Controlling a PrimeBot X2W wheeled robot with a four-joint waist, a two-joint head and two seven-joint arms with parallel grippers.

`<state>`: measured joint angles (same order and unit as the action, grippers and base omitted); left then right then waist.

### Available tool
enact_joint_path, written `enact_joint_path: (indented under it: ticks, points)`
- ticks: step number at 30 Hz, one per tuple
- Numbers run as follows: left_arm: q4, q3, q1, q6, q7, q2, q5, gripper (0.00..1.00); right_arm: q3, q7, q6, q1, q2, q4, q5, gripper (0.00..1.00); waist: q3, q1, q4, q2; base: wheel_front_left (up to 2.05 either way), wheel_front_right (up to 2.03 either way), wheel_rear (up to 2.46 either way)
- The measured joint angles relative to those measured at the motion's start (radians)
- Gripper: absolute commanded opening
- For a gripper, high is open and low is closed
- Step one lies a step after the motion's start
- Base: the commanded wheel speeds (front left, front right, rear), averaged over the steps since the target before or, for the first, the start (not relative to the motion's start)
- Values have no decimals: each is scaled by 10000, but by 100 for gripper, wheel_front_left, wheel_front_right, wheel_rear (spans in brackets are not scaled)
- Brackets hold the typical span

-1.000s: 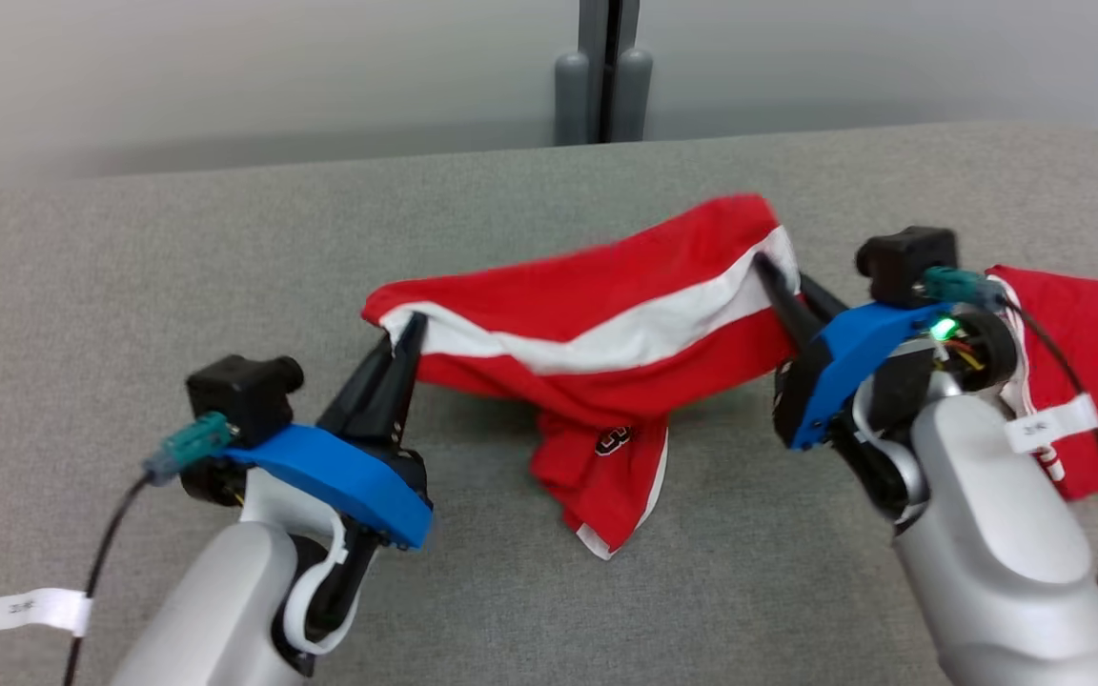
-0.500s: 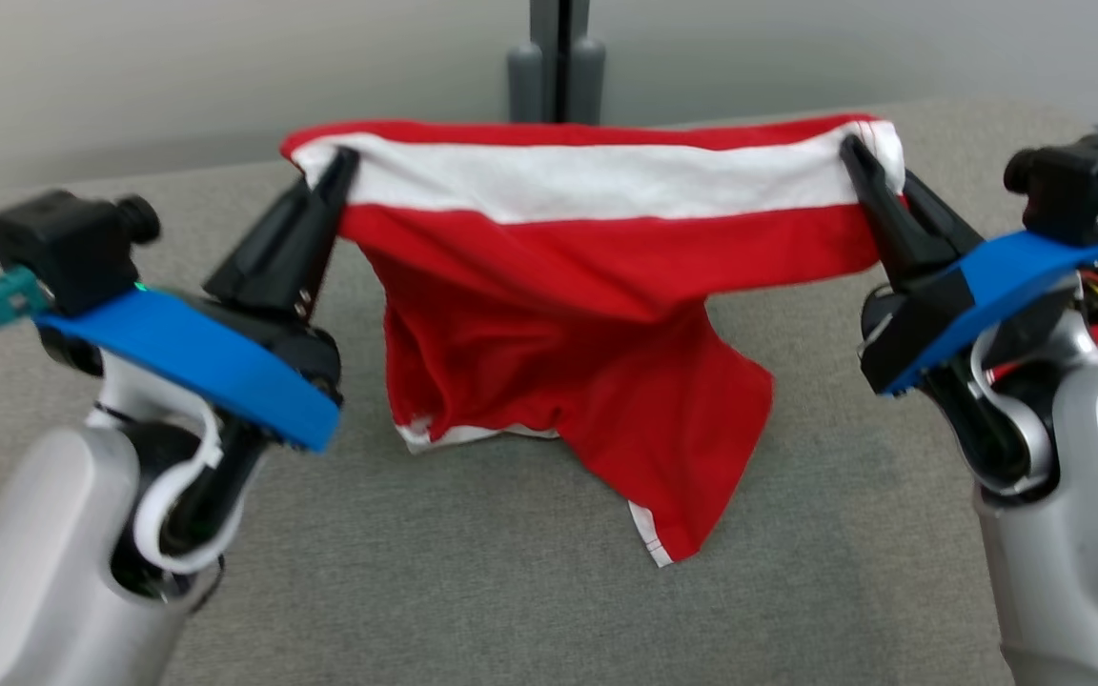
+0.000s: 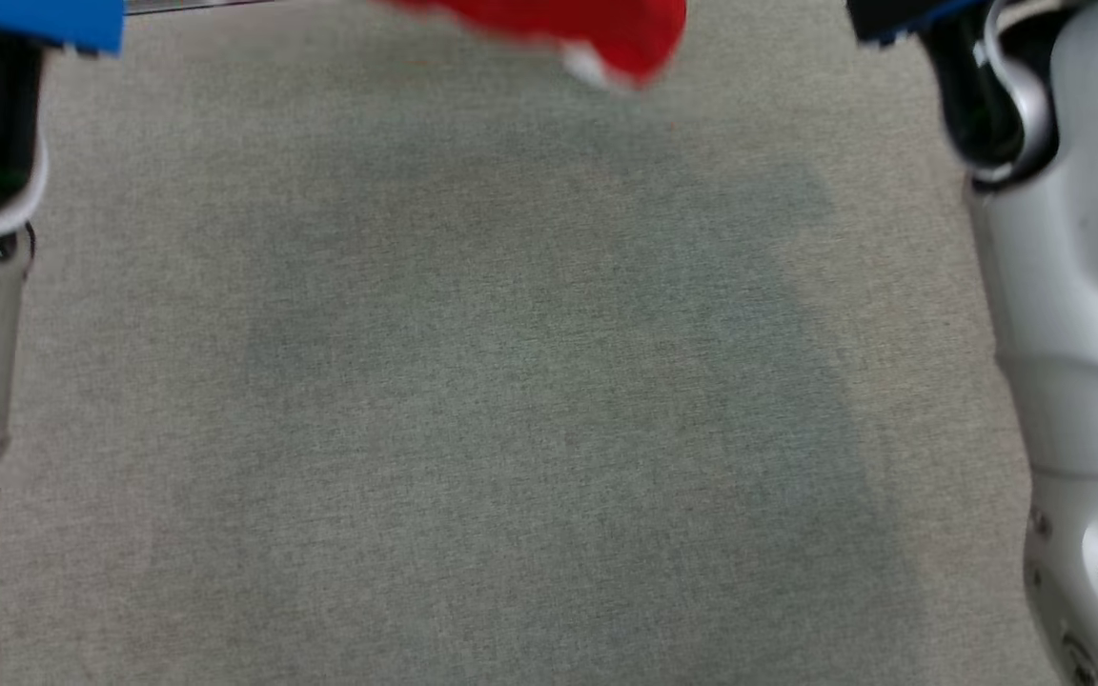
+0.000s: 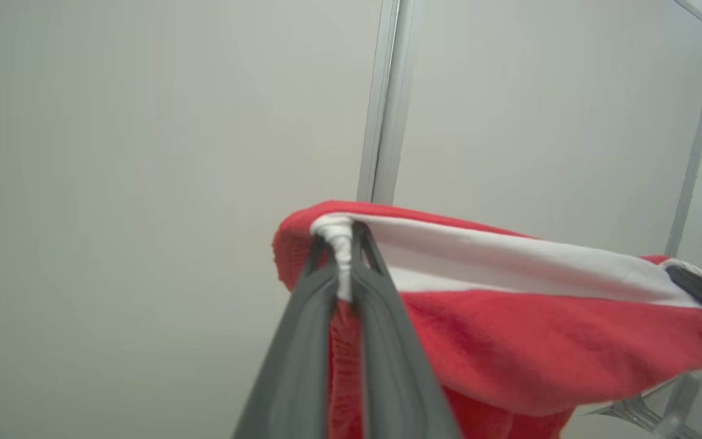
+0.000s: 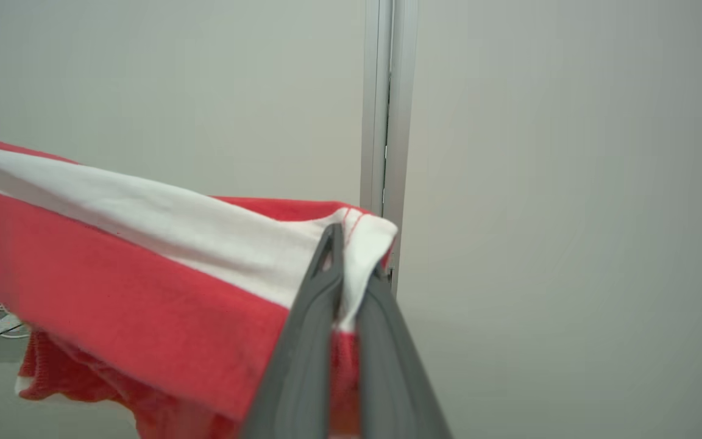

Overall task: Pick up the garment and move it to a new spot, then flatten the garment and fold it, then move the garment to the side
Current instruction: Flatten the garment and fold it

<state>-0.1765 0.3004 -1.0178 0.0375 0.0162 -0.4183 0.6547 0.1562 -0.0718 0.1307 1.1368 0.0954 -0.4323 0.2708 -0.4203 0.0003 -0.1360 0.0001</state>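
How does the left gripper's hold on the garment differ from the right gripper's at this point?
The left gripper has the garment's white band squeezed into a thin cord between its jaws; the right gripper pinches it flatter. Beside the left gripper red cloth bulges out; a white corner laps over a finger of the right gripper. Both are shut on the band, garment stretched between them.

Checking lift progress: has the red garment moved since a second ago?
Yes, upward: the garment lay partly on the grey table; now it hangs above that table, though the view shifted too.
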Motion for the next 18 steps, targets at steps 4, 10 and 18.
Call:
enact_joint_path:
  ticks: [4, 10, 18]
  points:
    - [-717, 96, -511, 249, 771, 291, -161, 0, 50, -857, 0, 709, 35, -1143, -119, 0, -60, 0, 125, 0, 0, 0, 0]
    - [-1866, 713, 459, 581, 1210, 765, 17, 0, 502, -779, -2, 236, 105, -2819, 270, 0, -52, 0, 264, 0, 0, 0, 0]
    - [-3214, 1693, 3172, 861, 1089, 1321, 1087, 0, 1547, 31, 0, -2273, 591, -3852, 1532, 0, 464, -3, 505, 0, 0, 0, 0]
